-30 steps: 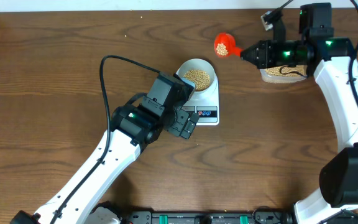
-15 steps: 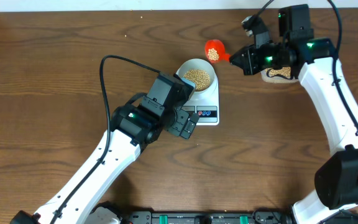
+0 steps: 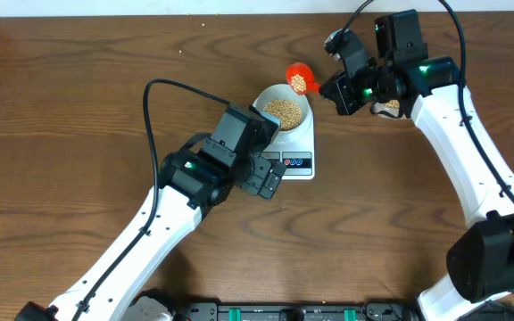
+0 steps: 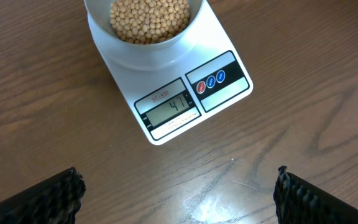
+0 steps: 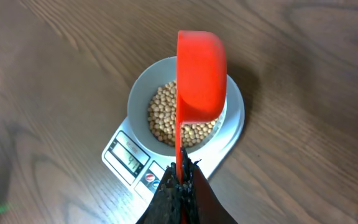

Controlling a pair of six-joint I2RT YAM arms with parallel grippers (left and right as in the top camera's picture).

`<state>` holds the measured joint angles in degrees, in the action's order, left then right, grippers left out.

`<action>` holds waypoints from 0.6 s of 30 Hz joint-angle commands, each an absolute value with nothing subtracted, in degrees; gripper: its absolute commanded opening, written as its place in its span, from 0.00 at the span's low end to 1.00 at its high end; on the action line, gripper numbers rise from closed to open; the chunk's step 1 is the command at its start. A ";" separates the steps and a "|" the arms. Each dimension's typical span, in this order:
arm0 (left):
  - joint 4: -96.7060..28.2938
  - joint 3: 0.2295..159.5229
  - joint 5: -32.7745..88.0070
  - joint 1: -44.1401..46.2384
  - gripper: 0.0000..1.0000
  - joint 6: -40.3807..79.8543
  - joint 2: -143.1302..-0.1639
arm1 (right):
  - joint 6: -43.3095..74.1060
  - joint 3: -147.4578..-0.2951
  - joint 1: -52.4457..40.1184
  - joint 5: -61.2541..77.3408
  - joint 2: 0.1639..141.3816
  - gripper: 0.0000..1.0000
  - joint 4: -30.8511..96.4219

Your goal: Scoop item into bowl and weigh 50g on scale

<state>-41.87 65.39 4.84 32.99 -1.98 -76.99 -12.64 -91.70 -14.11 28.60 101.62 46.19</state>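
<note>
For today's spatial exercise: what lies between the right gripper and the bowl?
A red scoop, its handle in the right gripper; right wrist view shows it.

One digital scale (image 4: 219, 53), with one display (image 4: 169, 111) and three round buttons (image 4: 211, 81). One bowl (image 4: 151, 53), its soybeans (image 4: 148, 18) too many to count. One red scoop (image 5: 201, 74). One tub (image 3: 385, 109), upper right, mostly hidden.

The brown wood-grain desk (image 3: 78, 107) carries the white scale (image 3: 302, 143), standing toward the middle of its far edge. Near the far right corner sits a tub (image 3: 385, 109), mostly hidden.
</note>
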 commanded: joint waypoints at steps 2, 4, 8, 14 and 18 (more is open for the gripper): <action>-42.00 65.14 5.39 32.64 0.99 -2.79 -77.10 | -16.64 -92.03 -14.37 28.45 102.45 0.01 46.11; -42.00 65.14 5.39 32.64 0.99 -2.79 -77.10 | -17.72 -92.03 -14.37 28.42 102.50 0.01 46.13; -42.00 65.14 5.39 32.64 0.99 -2.79 -77.10 | -18.92 -92.03 -14.37 28.45 102.80 0.01 46.33; -42.00 65.14 5.39 32.64 0.99 -2.79 -77.10 | -21.32 -92.03 -14.37 28.45 103.09 0.01 46.30; -42.00 65.14 5.39 32.64 0.99 -2.79 -77.10 | -21.96 -92.03 -14.37 28.42 103.09 0.01 46.26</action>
<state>-41.87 65.39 4.84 32.99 -1.98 -76.99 -20.18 -91.70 -14.11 28.42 102.45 46.24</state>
